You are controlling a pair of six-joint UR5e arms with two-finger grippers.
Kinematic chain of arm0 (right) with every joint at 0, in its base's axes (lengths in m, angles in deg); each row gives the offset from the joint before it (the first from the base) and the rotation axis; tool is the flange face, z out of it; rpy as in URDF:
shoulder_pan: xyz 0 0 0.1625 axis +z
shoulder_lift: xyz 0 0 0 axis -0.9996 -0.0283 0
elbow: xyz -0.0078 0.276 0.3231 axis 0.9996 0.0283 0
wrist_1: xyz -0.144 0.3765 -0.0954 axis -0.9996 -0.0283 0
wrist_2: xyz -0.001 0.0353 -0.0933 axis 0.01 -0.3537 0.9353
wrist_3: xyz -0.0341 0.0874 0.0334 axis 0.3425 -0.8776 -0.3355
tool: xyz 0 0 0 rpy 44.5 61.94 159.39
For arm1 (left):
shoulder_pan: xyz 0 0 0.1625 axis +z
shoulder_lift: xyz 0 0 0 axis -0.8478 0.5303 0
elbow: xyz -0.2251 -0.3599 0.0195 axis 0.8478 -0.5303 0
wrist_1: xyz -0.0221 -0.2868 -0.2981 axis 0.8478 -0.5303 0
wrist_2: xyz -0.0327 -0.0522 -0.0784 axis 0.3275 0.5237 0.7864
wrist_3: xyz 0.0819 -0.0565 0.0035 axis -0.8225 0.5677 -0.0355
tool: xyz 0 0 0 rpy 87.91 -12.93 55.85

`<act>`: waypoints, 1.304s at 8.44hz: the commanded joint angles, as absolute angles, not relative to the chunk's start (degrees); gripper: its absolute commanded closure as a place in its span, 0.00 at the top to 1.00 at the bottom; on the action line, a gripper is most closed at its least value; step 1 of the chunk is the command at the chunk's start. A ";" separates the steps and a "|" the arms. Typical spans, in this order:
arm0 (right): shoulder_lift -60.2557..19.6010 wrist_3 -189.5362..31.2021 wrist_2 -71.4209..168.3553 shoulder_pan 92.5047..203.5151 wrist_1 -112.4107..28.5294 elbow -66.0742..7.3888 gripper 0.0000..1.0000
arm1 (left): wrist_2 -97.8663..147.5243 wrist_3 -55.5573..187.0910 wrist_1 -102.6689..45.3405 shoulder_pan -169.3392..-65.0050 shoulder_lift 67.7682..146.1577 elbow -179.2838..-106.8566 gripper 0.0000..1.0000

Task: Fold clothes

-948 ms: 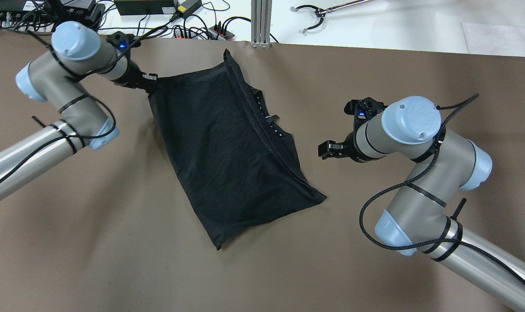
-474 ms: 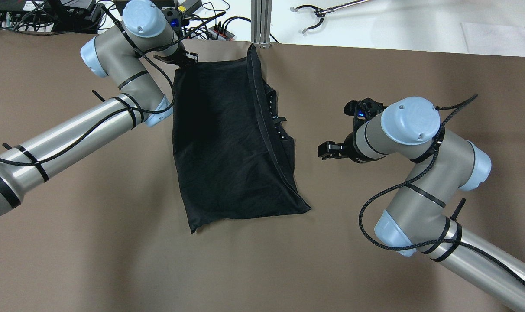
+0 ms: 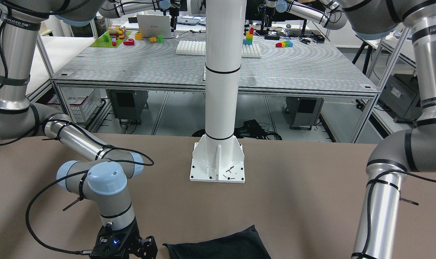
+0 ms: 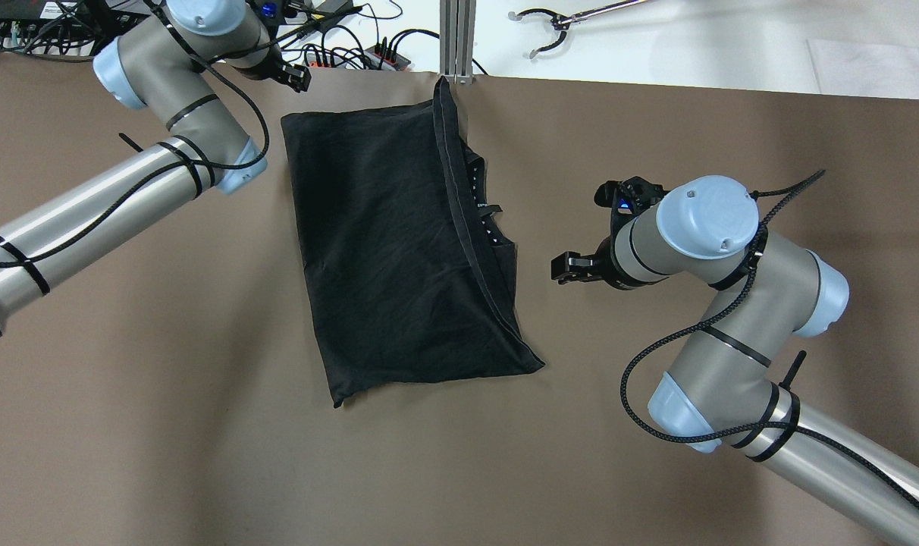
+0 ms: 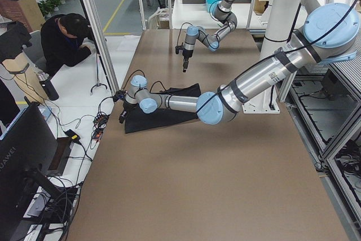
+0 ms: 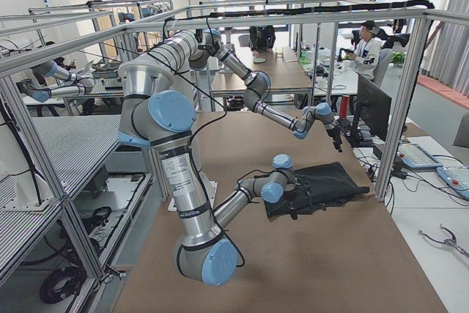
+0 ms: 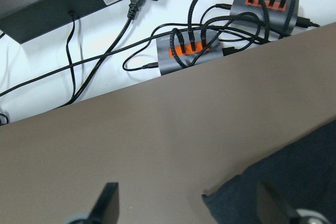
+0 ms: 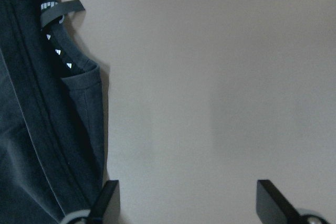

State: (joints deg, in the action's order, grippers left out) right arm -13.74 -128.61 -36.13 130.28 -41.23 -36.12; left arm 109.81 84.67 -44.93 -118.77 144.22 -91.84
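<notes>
Overhead, black garment (image 4: 384, 250) on brown table (image 4: 164, 455), left fingers (image 7: 108, 205) and right fingers (image 8: 108, 199) both apart, cable hubs (image 7: 186, 53) beyond.

A brown tabletop (image 4: 202, 455) carries a white column (image 3: 221, 90) on a bolted base plate (image 3: 218, 169). Beyond its far edge lie two grey hubs (image 7: 190, 51) with orange ports, black cables (image 7: 103, 57), a black box (image 7: 58, 3) and a grabber tool (image 4: 562, 23). A person (image 5: 65, 40) sits near the tabletop's end.

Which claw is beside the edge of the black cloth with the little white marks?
The right gripper, open beside that edge of the garment; the left gripper hangs at its far corner, by the cables.
</notes>
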 commanded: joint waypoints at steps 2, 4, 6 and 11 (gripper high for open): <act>-11.08 -157.88 -32.49 126.72 -29.43 -28.86 0.89 | 110.96 84.43 -44.92 -119.59 140.28 -97.10 0.95; -6.88 -164.33 -26.45 125.38 -21.81 -20.66 0.89 | 110.96 84.43 -44.92 -119.59 140.10 -97.10 0.95; -5.36 -165.14 -26.07 124.68 -21.80 -19.40 0.88 | 111.05 84.52 -44.92 -119.59 139.93 -97.19 0.95; -5.54 -167.42 -21.24 121.25 -21.88 -18.61 0.61 | 111.05 84.96 -44.92 -119.50 139.84 -97.19 0.95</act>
